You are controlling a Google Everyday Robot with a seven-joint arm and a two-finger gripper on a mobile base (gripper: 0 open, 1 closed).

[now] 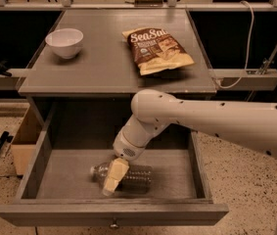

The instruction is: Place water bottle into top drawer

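Nearest, the wide shallow grey wooden top drawer stands pulled fully open, its small round metal knob at the middle of the flat front panel. Inside the drawer, close behind that panel and about mid-width, the small clear ribbed plastic water bottle lies on its side on the drawer floor, neck pointing toward the drawer's left wall. The cream-coloured claw reaches down into the drawer and lies across the bottle near its neck, hiding that part — whether it is clamped on the bottle or loose I cannot tell. The thick white robot arm comes in from the right, above the drawer's right wall. Above the drawer's back end is the flat grey desk; a round white bowl sits on its left side and a brown and yellow snack bag lies flat right of centre, well apart. An open cardboard box sits on the floor just left of the drawer.
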